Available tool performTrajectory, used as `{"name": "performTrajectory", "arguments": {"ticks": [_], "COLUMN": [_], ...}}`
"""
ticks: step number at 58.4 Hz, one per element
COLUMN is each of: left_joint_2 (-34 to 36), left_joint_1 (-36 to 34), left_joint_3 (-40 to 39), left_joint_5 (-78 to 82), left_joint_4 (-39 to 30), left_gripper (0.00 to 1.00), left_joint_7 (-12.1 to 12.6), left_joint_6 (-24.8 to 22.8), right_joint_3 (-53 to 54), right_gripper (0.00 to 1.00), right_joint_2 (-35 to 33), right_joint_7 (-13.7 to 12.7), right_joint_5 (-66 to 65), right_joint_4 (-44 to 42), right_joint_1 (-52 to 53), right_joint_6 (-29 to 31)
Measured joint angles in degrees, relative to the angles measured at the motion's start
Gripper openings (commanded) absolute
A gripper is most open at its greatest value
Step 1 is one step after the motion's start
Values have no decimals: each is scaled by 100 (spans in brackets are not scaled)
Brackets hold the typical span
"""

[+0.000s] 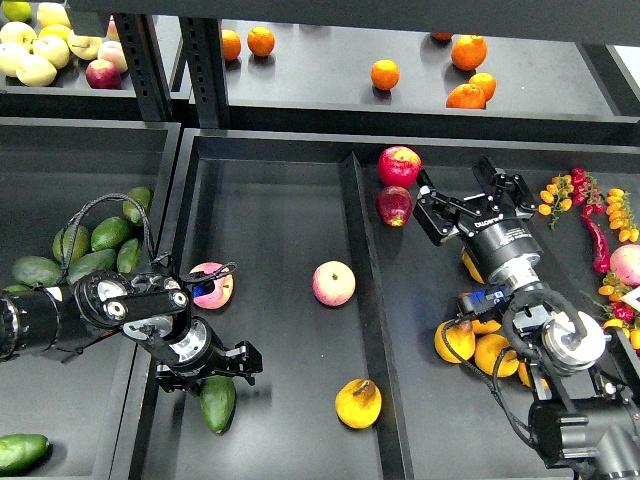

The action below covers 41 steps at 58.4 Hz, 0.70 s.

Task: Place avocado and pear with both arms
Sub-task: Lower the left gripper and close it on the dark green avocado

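Two fruits wait near the tray's front edge: the avocado [217,402] under the left gripper [228,368] (not yet gripped), the pear [358,403] far from the spread-open right gripper [468,192].

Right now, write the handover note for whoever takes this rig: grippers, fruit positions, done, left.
Left gripper: low in the middle tray, at the smooth dark green avocado; it is open, not gripping it yet.
Right gripper: open, empty, hovering in the right tray near two red apples.
Golden yellow-orange pear: lying free in the middle tray, right of the avocado, untouched.
Done: nothing yet; both fruits sit in the middle tray.
Left: grip and place the avocado; nothing holds the pear.
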Motion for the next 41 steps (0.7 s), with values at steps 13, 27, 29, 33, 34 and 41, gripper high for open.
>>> {"name": "performTrajectory", "arguments": {"ticks": [13,27,29,33,34,41], "left_joint_2": [-55,-70,-72,-91,-114,-153], "left_joint_1": [39,187,204,221,225,229], "left_joint_3": [0,0,0,-6,-12,-32], "left_joint_5": [-6,-29,-31,-32,-32,-44], "left_joint_4": [103,166,166,168,168,169], "left_gripper": [99,96,96,90,88,76], "left_joint_7": [0,0,0,0,0,0], "left_joint_6": [0,0,0,0,0,0], "right_joint_3": [0,-3,-5,-8,-8,-9], "right_gripper": [100,100,100,100,100,100], "right_joint_2": [0,0,0,0,0,0], "right_joint_7": [0,0,0,0,0,0], "right_joint_5": [0,0,0,0,0,0], "right_joint_4": [0,-6,-7,-7,-7,-6], "right_joint_1": [-5,-5,-5,-5,-5,-22], "right_joint_6": [18,20,20,21,20,20]}}
